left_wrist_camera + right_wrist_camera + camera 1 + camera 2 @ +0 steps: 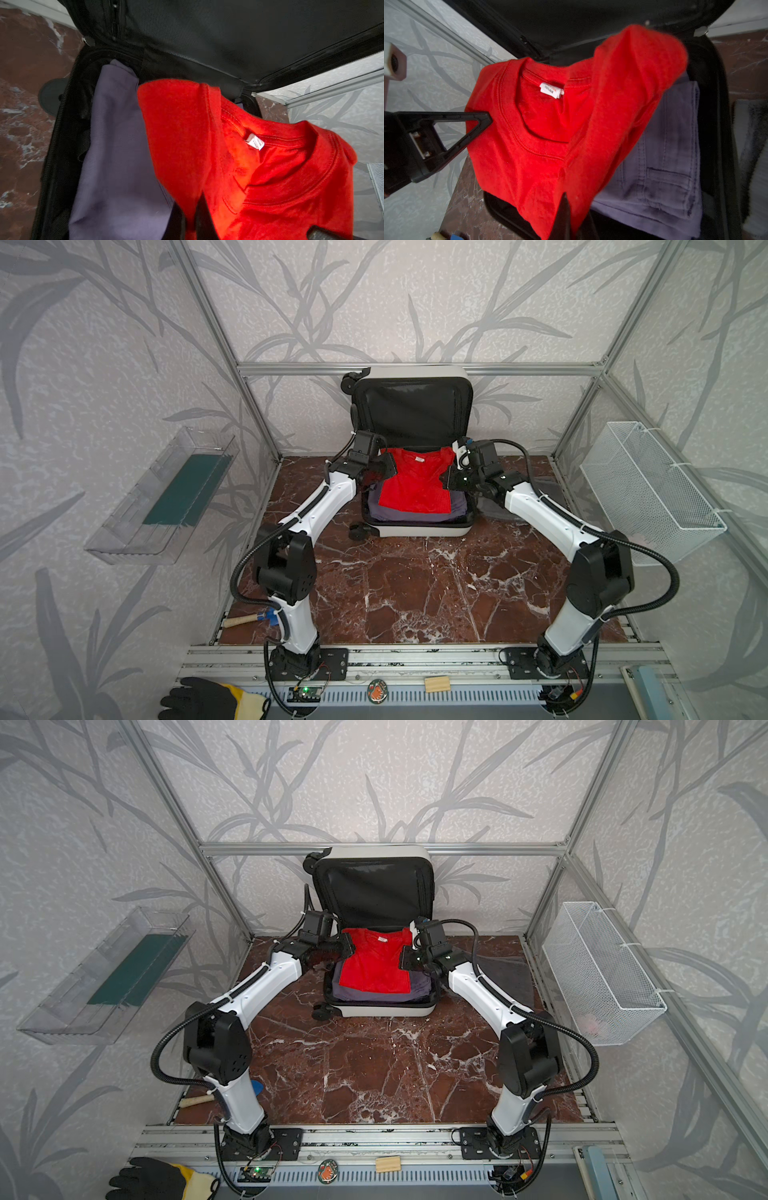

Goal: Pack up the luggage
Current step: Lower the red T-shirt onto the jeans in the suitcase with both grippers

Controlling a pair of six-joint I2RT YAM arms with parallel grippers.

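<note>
- Luggage [415,530]: one white suitcase at the back middle of the marble table [415,593], with its black-lined lid standing upright.
- Two garments: one red T-shirt [415,485] held above one pair of grey-purple jeans [415,517] that lies inside.
- Two grippers are at work. The left gripper [386,466] pinches one shirt shoulder and the right gripper [449,479] pinches the other, both with jaws pressed together on the cloth.

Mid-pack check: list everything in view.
luggage: one, white, open, back of table
T-shirt: one, red, held over luggage
jeans: one, grey-purple, folded in luggage
tray: one, clear, left wall
wire basket: one, white, right wall
glove: one, black and yellow, front edge
wood block: one, tan, front rail
wooden-handled tool: one, tan, front left
left end effector: one, black, shut on T-shirt
right end effector: one, black, shut on T-shirt
</note>
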